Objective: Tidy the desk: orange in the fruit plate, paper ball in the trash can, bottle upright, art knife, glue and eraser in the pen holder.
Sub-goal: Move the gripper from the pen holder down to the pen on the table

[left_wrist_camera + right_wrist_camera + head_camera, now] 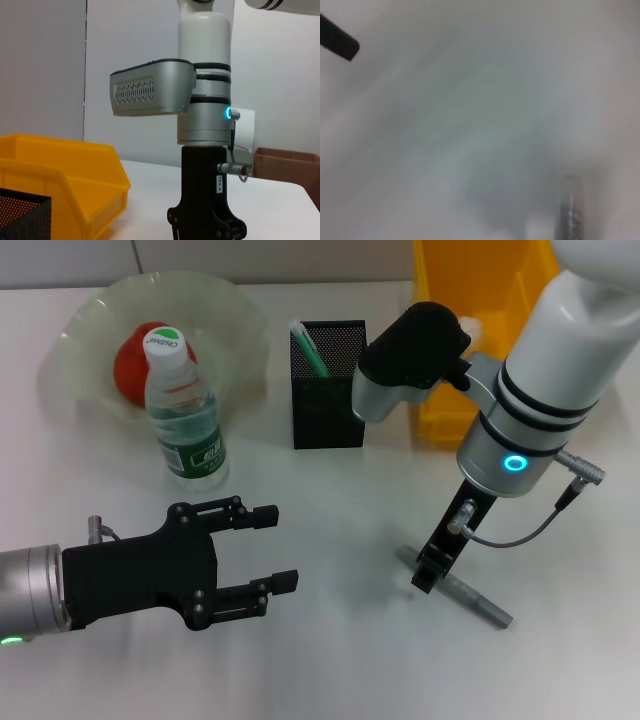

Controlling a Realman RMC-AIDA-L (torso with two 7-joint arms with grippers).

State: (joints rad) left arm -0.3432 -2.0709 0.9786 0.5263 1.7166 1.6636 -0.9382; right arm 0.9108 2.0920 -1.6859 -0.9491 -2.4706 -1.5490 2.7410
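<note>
**Desk:** White tabletop filling the frame, what is happening at lower right?

**Caption:** The right gripper [432, 575] is pointing straight down over a grey art knife [470, 598] lying flat, its tip touching or nearly touching the far end. Its jaws are partly spread. My guess is that it is lining up for a pick.

**Desk:** And the other arm?

**Caption:** The left gripper [272, 548] is hovering at lower left, jaws released and holding nothing, apparently waiting clear of the work.

**Desk:** What is sitting where it belongs?

**Caption:** The orange [135, 358] is resting in the fruit plate [230, 310] at upper left. The bottle [183, 410] is standing upright just in front, cap on. The pen holder [330, 405], at upper centre, is carrying a green-capped stick, likely the glue. The trash can [445, 300] is sitting behind it at upper right. Paper ball and eraser are not showing clearly.
</note>
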